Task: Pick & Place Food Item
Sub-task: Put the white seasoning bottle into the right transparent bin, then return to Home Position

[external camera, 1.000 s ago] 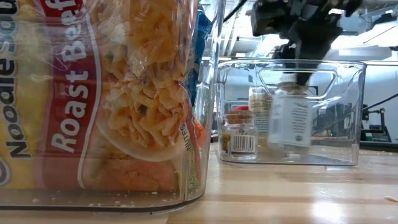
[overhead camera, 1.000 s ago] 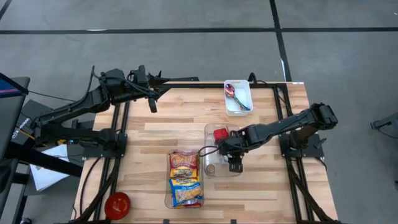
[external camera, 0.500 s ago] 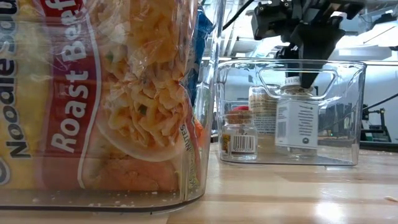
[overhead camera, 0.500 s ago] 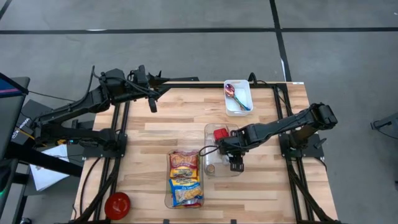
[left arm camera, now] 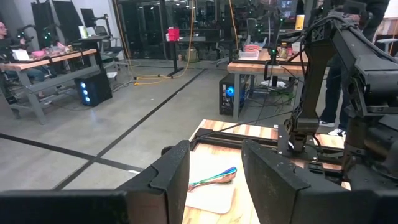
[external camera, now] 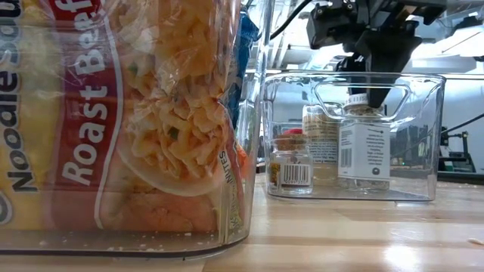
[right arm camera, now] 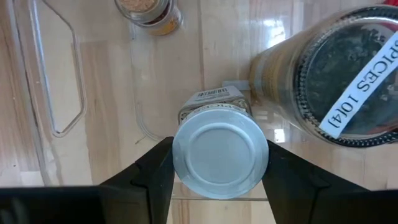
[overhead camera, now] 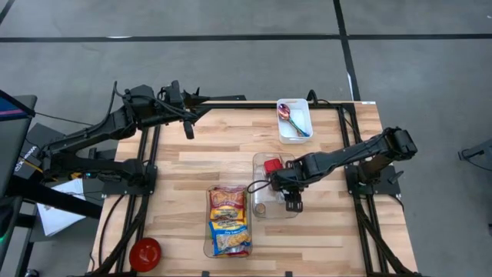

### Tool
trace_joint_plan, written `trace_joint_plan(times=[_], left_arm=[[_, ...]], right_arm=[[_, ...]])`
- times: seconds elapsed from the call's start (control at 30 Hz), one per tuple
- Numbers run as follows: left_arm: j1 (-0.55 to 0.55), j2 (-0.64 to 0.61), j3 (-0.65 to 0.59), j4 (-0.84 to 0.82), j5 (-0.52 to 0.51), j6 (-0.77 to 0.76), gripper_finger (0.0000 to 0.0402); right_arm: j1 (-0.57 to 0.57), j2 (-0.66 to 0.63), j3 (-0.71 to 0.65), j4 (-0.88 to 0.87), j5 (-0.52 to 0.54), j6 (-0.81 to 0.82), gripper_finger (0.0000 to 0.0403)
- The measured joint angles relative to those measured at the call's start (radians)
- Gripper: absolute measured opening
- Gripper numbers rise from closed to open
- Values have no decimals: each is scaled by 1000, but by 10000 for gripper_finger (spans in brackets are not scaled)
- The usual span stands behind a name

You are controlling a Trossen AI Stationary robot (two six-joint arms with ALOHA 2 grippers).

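Clearly "Roast Beef" noodle pack [external camera: 121,113] foreground; right gripper [right arm camera: 219,180] clamps white-capped jar [right arm camera: 219,158].

- Left arm [overhead camera: 108,129]: dark, thin, with black cables along it.
- Right arm [overhead camera: 350,158]: dark, with round joints.
- Fingers [right arm camera: 146,174]: black, flat and wide.

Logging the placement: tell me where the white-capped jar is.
In the low view the white-capped jar stands upright inside the clear bin, right of the small spice jar, its cap between the right gripper's fingers.
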Motion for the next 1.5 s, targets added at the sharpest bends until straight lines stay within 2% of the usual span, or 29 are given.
trace_joint_plan(times=[0.27, 0.47, 0.57, 1.1, 1.4, 1.5], left_arm=[[0, 0, 0, 0, 0, 0, 140], [0, 0, 0, 0, 1, 0, 140], [0, 0, 0, 0, 1, 0, 140], [0, 1, 0, -1, 1, 0, 140], [0, 1, 0, 0, 4, 0, 140], [0, 1, 0, 0, 4, 0, 140]], right_arm=[[-7, 0, 0, 0, 1, 1, 192], [-7, 2, -2, -2, 6, 19, 277], [-7, 2, -2, -2, 6, 30, 298], [-21, -9, -2, 16, 5, 74, 305], [-27, -101, -1, 26, 6, 139, 305], [-27, -150, -1, 34, 35, 164, 305]])
